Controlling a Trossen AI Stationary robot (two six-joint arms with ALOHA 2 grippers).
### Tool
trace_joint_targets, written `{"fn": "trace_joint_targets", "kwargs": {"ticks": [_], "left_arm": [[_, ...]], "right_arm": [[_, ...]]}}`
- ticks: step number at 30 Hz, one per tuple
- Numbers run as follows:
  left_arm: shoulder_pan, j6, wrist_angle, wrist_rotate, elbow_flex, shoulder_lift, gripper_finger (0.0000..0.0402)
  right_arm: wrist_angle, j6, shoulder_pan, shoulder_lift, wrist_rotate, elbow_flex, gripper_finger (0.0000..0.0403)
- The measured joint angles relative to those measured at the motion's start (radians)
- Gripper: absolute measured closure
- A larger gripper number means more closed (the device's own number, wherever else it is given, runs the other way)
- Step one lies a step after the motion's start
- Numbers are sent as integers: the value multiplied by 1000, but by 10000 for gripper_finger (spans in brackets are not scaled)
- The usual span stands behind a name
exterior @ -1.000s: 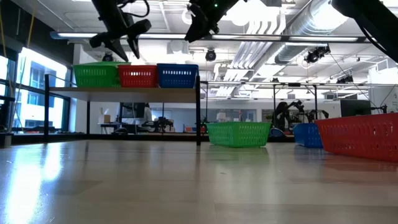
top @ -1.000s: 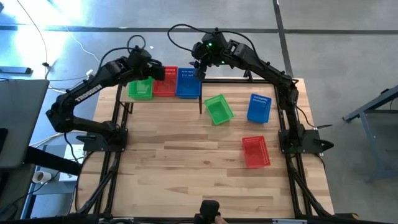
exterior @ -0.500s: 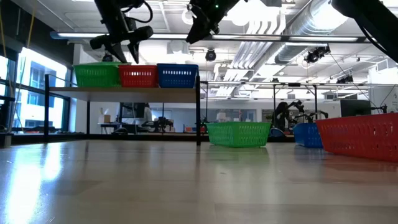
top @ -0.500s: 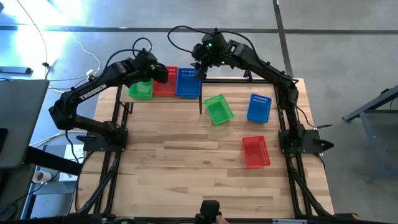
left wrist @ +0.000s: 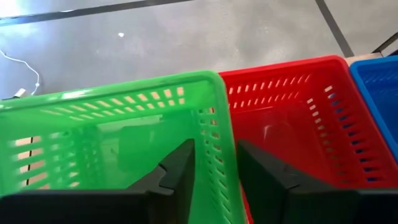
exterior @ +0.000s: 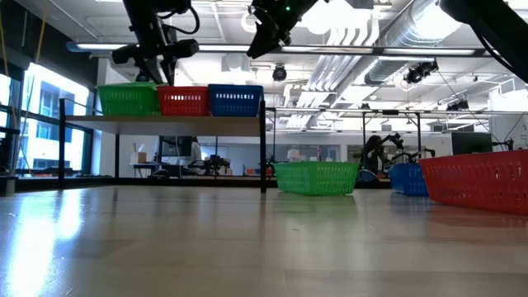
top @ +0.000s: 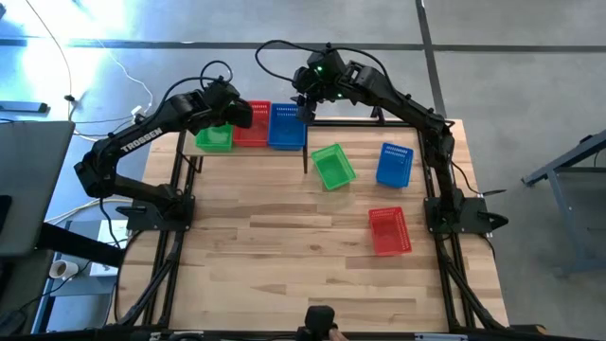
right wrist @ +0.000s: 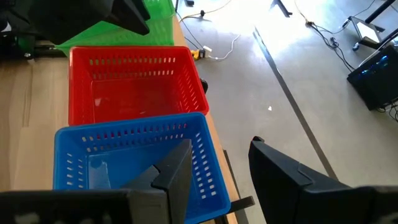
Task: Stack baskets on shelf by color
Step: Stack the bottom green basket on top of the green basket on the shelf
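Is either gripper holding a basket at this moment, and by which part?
Left gripper straddles the green basket's side wall next to the red basket; a firm grip cannot be told. Right gripper holds nothing.

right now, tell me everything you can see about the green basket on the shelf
The green basket is a small rectangular plastic tub with slotted lattice walls and a smooth rim, upright and open side up. It sits at the left end of the shelf, beside the red basket, their walls close or touching. It looks empty. The left gripper straddles its wall next to the red basket, one finger inside and one outside; whether it is clamped is unclear.
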Motion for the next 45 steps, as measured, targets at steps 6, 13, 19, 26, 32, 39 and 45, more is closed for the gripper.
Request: {"fn": "trace_joint_targets", "kwargs": {"ticks": [6, 13, 19, 26, 32, 39, 45], "left_arm": [[0, 14, 0, -14, 0, 0, 353], [0, 22, 1, -45, 0, 0, 395], [0, 11, 1, -52, 0, 0, 387], [0, 11, -5, -47, 14, 1, 395], [0, 35, -36, -43, 83, 0, 395], [0, 38, -84, -44, 108, 0, 396], [0, 63, -112, -38, 137, 0, 396]], "right_arm": [[0, 2, 0, 0, 0, 0, 257], [0, 3, 0, 0, 0, 0, 257], [0, 1, 0, 0, 0, 0, 257], [0, 0, 0, 0, 0, 0, 257], [0, 0, 0, 0, 0, 0, 257], [0, 0, 0, 0, 0, 0, 257], [0, 0, 0, 0, 0, 0, 257]]}}
